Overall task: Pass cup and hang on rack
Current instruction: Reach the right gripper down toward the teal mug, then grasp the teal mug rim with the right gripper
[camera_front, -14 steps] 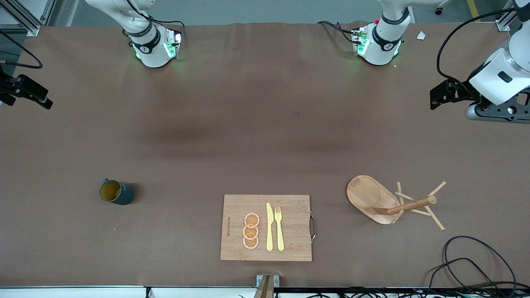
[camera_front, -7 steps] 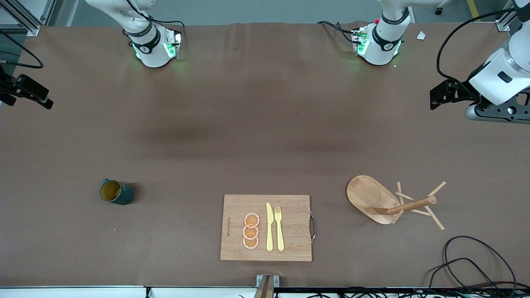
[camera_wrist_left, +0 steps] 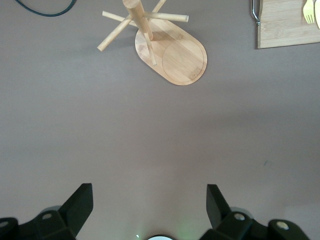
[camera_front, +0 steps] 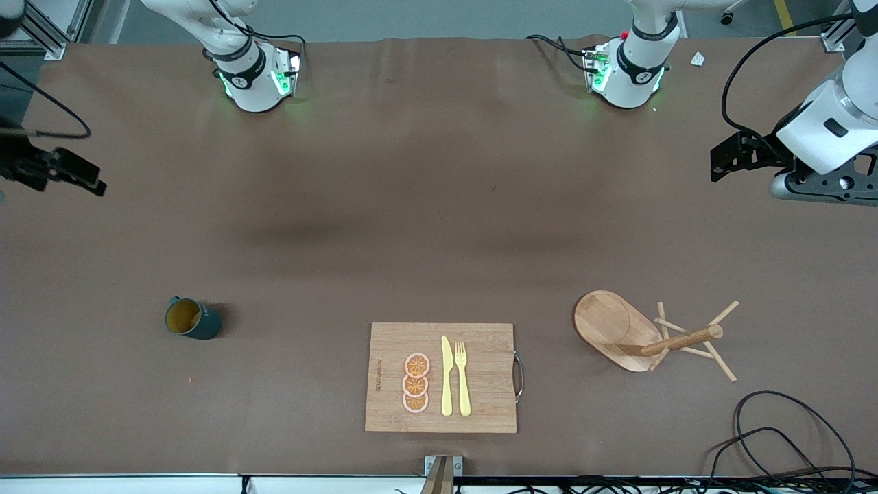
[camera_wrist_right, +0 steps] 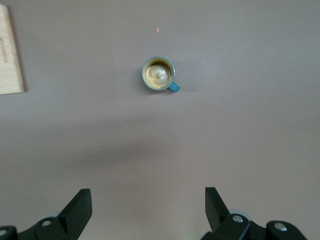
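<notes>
The dark teal cup stands upright on the brown table toward the right arm's end, its yellowish inside showing. It also shows in the right wrist view, handle to one side. The wooden rack stands toward the left arm's end, with an oval base, a post and thin pegs; it also shows in the left wrist view. My right gripper is open and empty, high above the table's edge, well apart from the cup. My left gripper is open and empty, high above bare table, apart from the rack.
A bamboo cutting board lies between cup and rack, near the front camera, with orange slices, a yellow knife and a fork on it. Black cables lie at the corner by the rack.
My right gripper has moved a little in from the table's edge and lower in the front view. The left gripper, cup and rack have not visibly moved.
</notes>
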`<state>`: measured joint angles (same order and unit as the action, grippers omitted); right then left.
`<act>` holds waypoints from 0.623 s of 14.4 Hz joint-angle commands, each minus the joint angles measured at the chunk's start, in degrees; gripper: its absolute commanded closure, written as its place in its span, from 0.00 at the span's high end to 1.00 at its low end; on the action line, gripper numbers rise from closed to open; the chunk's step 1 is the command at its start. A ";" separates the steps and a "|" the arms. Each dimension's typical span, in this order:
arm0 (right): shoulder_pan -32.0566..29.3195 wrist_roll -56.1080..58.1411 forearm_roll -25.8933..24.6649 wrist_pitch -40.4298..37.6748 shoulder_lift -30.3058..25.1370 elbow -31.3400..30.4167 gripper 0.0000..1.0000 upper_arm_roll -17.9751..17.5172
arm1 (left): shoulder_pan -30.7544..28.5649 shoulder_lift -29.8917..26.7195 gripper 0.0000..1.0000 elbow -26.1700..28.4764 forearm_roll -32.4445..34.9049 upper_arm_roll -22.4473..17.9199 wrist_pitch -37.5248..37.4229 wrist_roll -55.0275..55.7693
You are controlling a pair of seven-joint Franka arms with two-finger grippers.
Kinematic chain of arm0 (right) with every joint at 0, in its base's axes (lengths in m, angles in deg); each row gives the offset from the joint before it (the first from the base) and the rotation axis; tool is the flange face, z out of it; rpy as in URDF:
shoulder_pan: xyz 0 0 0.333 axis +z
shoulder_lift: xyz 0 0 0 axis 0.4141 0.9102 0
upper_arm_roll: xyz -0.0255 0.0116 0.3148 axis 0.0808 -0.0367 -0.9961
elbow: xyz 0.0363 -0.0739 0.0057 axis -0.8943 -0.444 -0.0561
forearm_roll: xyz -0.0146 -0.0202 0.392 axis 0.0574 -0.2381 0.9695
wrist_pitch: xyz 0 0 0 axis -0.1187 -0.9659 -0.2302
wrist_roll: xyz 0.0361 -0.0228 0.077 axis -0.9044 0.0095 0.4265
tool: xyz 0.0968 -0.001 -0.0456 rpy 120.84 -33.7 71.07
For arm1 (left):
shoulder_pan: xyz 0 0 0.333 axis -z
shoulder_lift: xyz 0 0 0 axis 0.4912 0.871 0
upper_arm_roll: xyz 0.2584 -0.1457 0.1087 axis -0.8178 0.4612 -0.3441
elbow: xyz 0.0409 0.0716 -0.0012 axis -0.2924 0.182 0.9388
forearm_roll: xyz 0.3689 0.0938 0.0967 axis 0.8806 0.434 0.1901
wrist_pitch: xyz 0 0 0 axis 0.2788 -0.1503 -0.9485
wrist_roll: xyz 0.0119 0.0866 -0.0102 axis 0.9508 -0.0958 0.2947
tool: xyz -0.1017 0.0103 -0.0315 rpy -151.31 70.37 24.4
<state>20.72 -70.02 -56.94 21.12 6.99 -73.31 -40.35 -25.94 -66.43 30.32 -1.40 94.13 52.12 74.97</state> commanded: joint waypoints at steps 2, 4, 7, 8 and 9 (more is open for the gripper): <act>0.57 0.21 0.69 3.17 10.47 2.13 1.00 -0.21 | -0.14 0.86 1.00 -1.25 -0.65 -0.06 -0.40 -0.79; 0.66 0.12 0.96 11.85 14.69 1.87 1.00 -0.30 | -0.14 1.21 1.00 -1.25 -0.57 -0.06 -0.40 -0.79; 0.57 0.03 1.22 21.27 21.28 1.51 1.00 -0.30 | -0.14 1.13 1.00 -1.25 -0.65 -0.06 -0.40 -0.70; 0.49 0.03 1.39 24.26 23.30 1.25 1.00 -0.39 | -0.14 1.13 1.00 -1.25 -0.74 -0.06 -0.40 -0.70; 0.66 0.03 1.31 26.12 24.89 1.16 1.00 -0.39 | -0.14 1.13 1.00 -1.25 -0.74 -0.06 -0.40 -0.70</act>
<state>21.32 -70.02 -56.74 44.40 28.71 -73.12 -40.64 -25.94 -65.68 30.26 -1.41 94.13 52.13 74.97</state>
